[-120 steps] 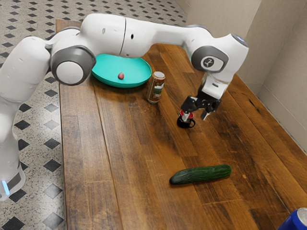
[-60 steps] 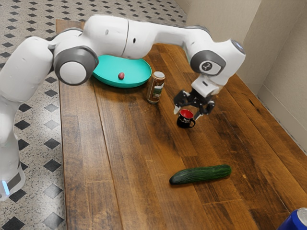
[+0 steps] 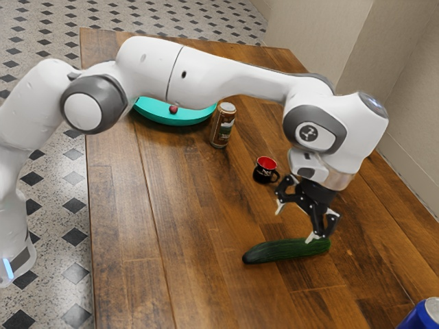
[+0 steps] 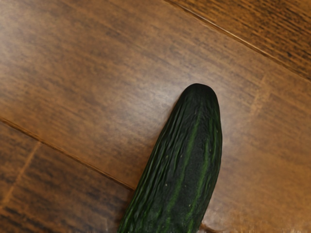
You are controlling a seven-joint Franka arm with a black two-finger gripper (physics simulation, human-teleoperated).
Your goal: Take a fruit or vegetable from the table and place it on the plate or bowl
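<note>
Fingers stand spread just over one end of the cucumber, which lies flat on the desk, with the plate well apart from it. From the wrist, the cucumber's rounded tip sits under them; pinching so far off-centre could let it tilt and slip.

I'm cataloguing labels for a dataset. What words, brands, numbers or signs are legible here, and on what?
Nothing reads as a quotable text.
Brown can: printed label, too small to read.
Black mug: any print too small to tell.
Blue can: no legible print on the part in view.
Arm's wrist joint: a dark logo mark, no letters.
</note>
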